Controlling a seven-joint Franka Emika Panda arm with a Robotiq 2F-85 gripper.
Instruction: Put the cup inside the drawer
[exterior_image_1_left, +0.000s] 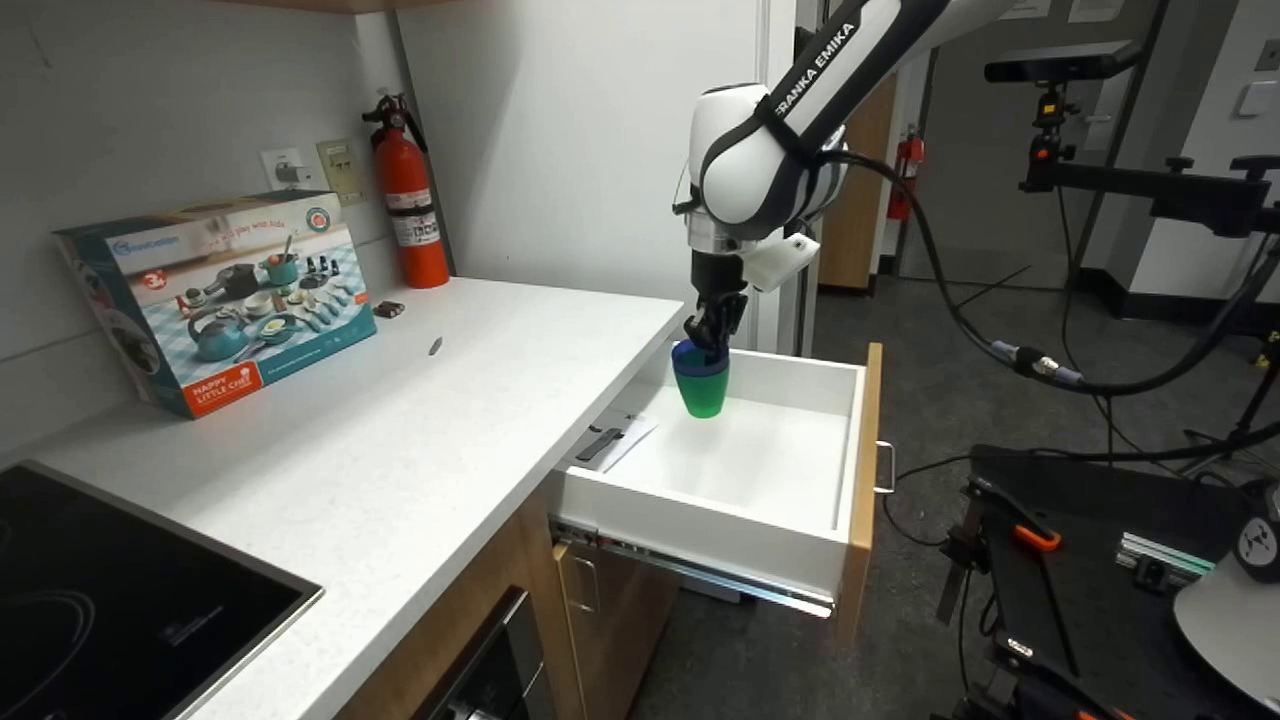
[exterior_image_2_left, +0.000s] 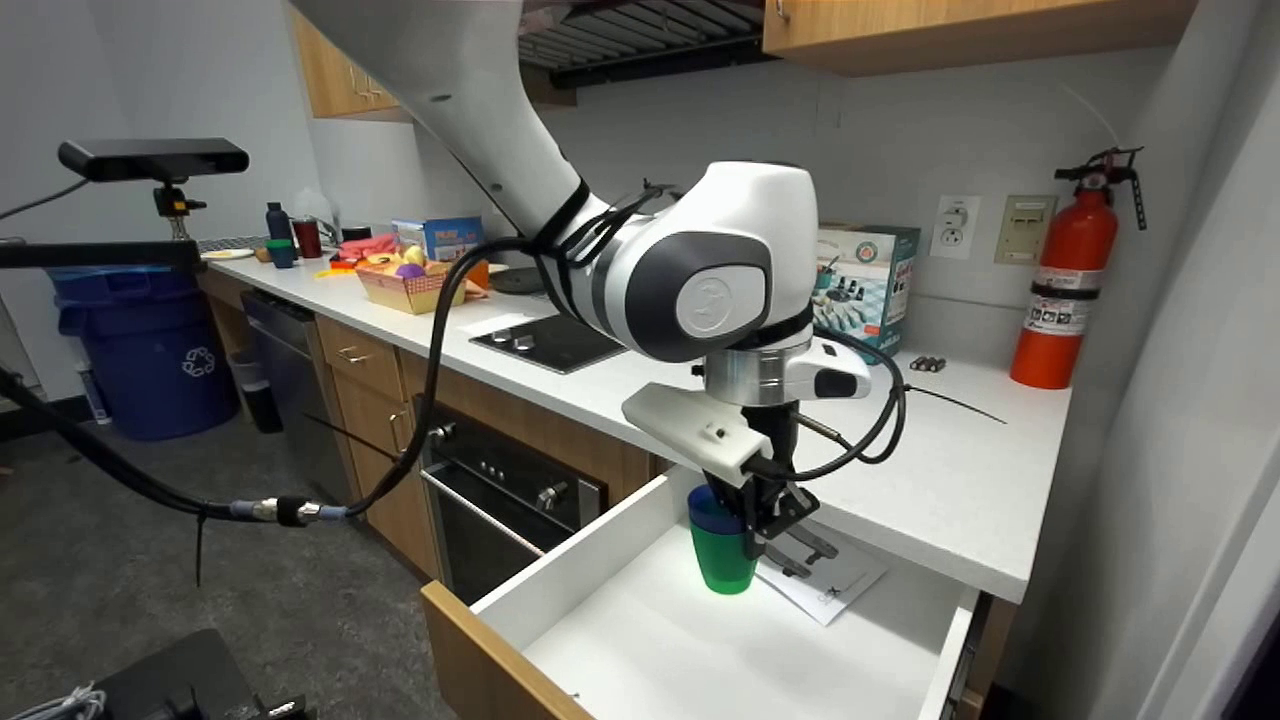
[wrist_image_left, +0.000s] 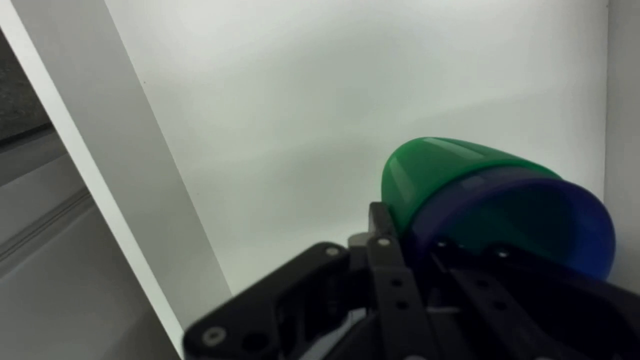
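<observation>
The cup (exterior_image_1_left: 703, 388), green below with a blue top, is inside the open drawer (exterior_image_1_left: 700, 508) in both exterior views. It is slightly tilted. I cannot tell whether its base touches the drawer floor. My gripper (exterior_image_1_left: 713, 340) points down at the rim; it also shows in an exterior view (exterior_image_2_left: 757, 530). In the wrist view the gripper (wrist_image_left: 407, 237) has one finger outside the cup (wrist_image_left: 435, 165) and one inside it, pinching its wall. The inner fingertip is dark and partly hidden. The drawer's light wood front (exterior_image_2_left: 500, 665) is pulled far out from under the counter.
A white paper (exterior_image_2_left: 838, 600) with dark flat pieces lies in the drawer by the counter side. The white countertop (exterior_image_1_left: 440, 400) overhangs the drawer's back. A toy box (exterior_image_1_left: 250, 300), a fire extinguisher (exterior_image_1_left: 412, 210) and a black cooktop (exterior_image_1_left: 120, 600) stand on or in the counter.
</observation>
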